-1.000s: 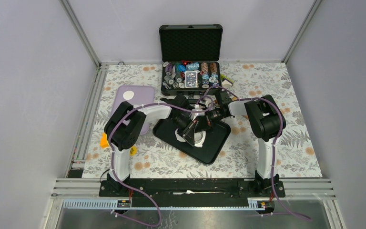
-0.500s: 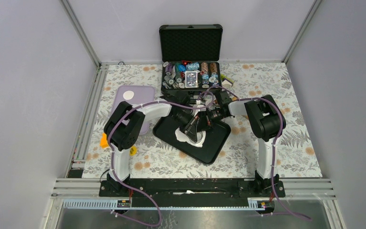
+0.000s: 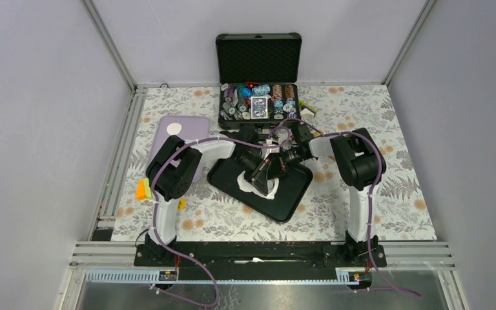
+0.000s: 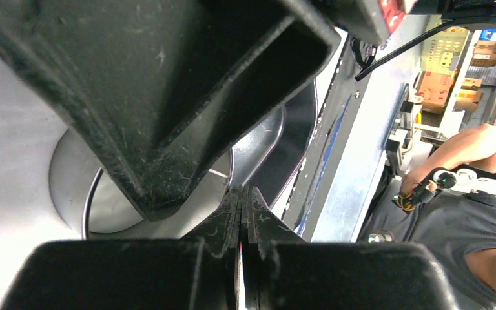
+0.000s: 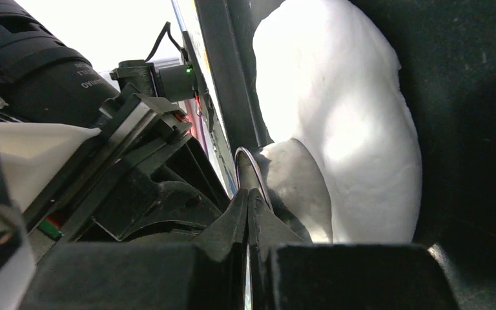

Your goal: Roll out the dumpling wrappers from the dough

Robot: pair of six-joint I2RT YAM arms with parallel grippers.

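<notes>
- Over the last second my left elbow swung in toward the tray and my left wrist turned a little. The right arm barely moved.
- Both pairs of jaws stayed pressed together throughout. The right ones pinched the thin rim of the steel ring. The left ones seemed to pinch the same ring from the other side.
- The dough lay flat on the tray under the ring and had not shifted. I judged that I was working the ring into it, with the disc not yet cut free.
- 1 wrapper already sat on the purple board, left of the tray.
- In the right wrist view, the dough ran close to the tray wall, leaving little margin on that side.
- My 2 wrists were crowded together over the ring, so neither could twist far without bumping the other.
- The open case stood just beyond the tray's far corner, which blocked me there. The surface looked freer toward the near edge and to the right.
</notes>
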